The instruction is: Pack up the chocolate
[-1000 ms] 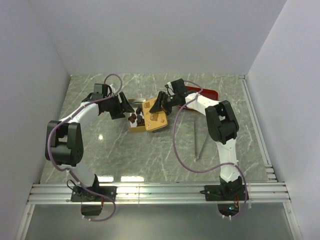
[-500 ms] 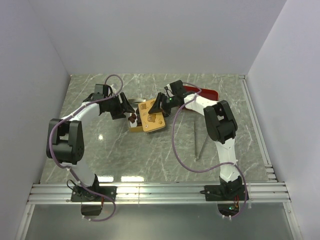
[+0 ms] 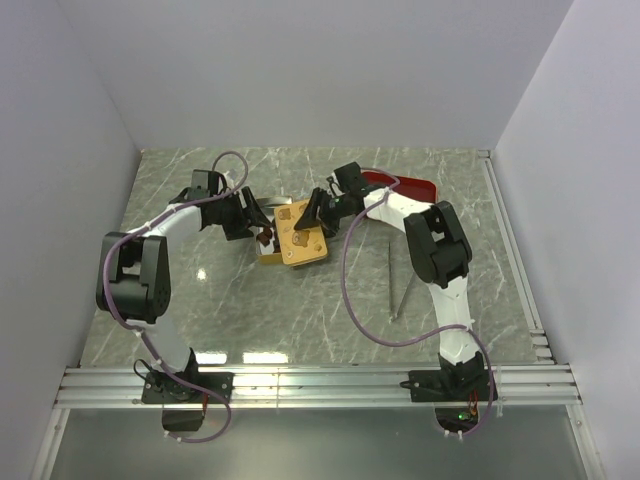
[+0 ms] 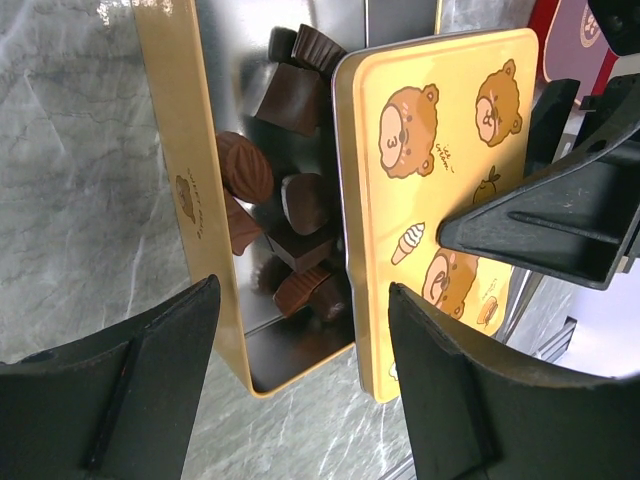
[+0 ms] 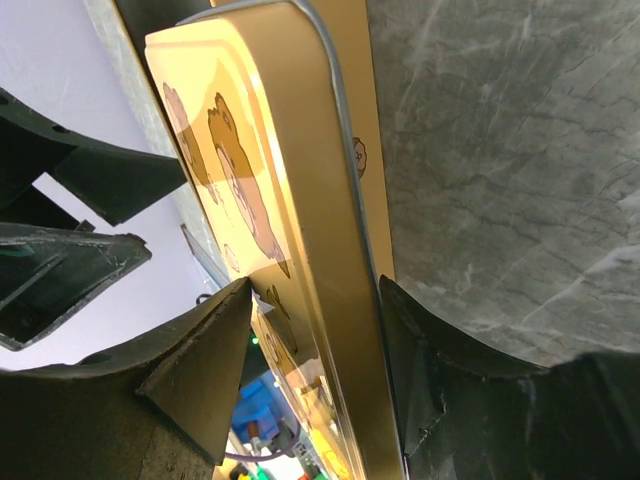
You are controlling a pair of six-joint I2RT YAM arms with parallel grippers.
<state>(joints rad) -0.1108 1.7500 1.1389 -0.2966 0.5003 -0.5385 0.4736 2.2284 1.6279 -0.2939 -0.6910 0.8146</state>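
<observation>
Spread wide at 10 o'clock of the gold tin [image 4: 180, 150]: left gripper [image 4: 300, 292], poised over the uncovered half, clamping nothing as far as shown. Inside that half, against the tin's wall: the chocolate [image 4: 290, 200], roughly 8 dark and reddish-brown lumps piled together, none visible loose on the table [image 3: 200, 300]. Looks fully loaded, then. Across the other half: the yellow bear-printed lid [image 4: 440, 150], only part-way on, leaving about half the opening bare. At 2 o'clock of the tin: right gripper [image 5: 310, 330], fingers straddling the lid's rim. Pinching it or letting go, cannot tell. Further out at 2 o'clock, well apart: a red tray [image 3: 405, 186]. Left to do, by this judgement: slide the lid across, seat it square, press it shut.
</observation>
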